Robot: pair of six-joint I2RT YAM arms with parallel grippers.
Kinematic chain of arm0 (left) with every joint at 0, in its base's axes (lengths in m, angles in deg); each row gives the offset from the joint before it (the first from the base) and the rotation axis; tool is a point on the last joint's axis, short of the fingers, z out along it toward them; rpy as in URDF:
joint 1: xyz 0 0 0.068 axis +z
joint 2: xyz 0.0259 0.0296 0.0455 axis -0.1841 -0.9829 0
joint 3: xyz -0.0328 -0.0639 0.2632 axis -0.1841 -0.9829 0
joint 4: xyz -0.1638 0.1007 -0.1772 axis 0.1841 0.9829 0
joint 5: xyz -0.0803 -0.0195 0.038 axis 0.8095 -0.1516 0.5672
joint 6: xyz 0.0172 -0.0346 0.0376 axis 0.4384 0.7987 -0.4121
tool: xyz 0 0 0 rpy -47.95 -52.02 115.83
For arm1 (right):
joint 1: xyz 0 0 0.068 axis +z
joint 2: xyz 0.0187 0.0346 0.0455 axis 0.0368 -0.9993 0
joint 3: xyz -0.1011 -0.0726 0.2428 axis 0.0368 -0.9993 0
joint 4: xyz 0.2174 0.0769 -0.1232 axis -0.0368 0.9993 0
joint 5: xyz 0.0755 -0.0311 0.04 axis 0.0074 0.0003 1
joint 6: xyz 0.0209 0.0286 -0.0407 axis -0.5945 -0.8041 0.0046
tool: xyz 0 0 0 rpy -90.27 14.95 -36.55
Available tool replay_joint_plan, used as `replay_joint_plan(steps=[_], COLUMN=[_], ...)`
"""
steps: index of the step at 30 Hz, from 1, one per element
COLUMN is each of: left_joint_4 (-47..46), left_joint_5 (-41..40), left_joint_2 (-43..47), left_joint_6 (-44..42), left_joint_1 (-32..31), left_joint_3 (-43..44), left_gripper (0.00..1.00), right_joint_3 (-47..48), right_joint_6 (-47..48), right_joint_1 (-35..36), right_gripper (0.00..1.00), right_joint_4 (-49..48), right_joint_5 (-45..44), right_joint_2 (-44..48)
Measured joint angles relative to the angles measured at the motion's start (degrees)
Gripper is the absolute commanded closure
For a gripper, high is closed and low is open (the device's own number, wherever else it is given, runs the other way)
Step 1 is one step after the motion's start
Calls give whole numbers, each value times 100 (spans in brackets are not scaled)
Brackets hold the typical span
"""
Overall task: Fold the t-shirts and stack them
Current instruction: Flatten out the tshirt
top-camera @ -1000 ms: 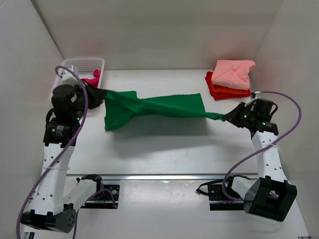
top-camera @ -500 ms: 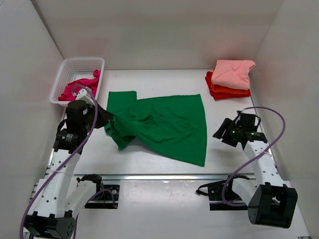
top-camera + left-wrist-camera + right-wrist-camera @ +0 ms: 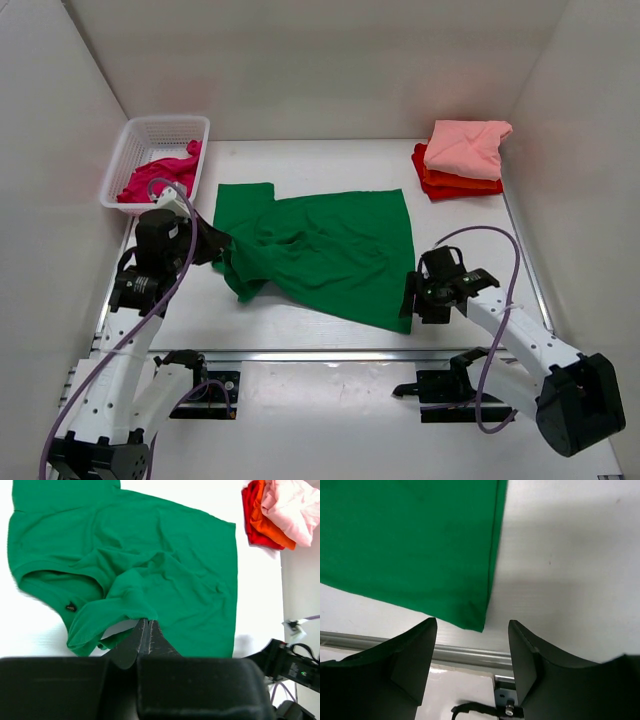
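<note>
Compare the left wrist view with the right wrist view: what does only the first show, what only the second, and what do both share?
Only the left wrist view shows the left gripper shut on a fold of the green t-shirt, the stack of folded t-shirts at the far right, and part of the right arm. Only the right wrist view shows the right gripper's open fingers up close, above the shirt's near corner, and the metal rail along the edge of the table. Both show the green t-shirt lying on the white table.

A t-shirt (image 3: 330,250) lies centre, basket (image 3: 160,130) behind-left, stack (image 3: 465,158) behind-right.
</note>
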Motion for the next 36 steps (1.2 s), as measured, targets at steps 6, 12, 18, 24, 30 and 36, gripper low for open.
replay_joint_plan(steps=[6, 12, 18, 24, 30, 36], left_joint_4=[-26, -153, -254, -267, -264, -260], left_joint_5=[59, 87, 166, 201, 205, 232], left_joint_2=[39, 81, 87, 107, 111, 79], left_joint_6=[42, 59, 101, 101, 98, 72], left_joint_1=[-9, -9, -9, -2, 4, 26], left_joint_3=[-48, -227, -431, -439, -439, -431], left_gripper=[100, 100, 100, 100, 100, 100], right_joint_3=[-46, -380, -442, -201, 304, 555], right_joint_6=[-474, -975, -1303, -1366, -1274, -1056], right_joint_1=[643, 1080, 1309, 1416, 1679, 1504], right_gripper=[42, 45, 60, 56, 100, 100], right_joint_4=[74, -208, -555, -833, -662, -396], right_joint_5=[-291, -501, -909, -1054, -1261, -1241], right_joint_2=[-280, -365, -522, -1069, -1873, -1864])
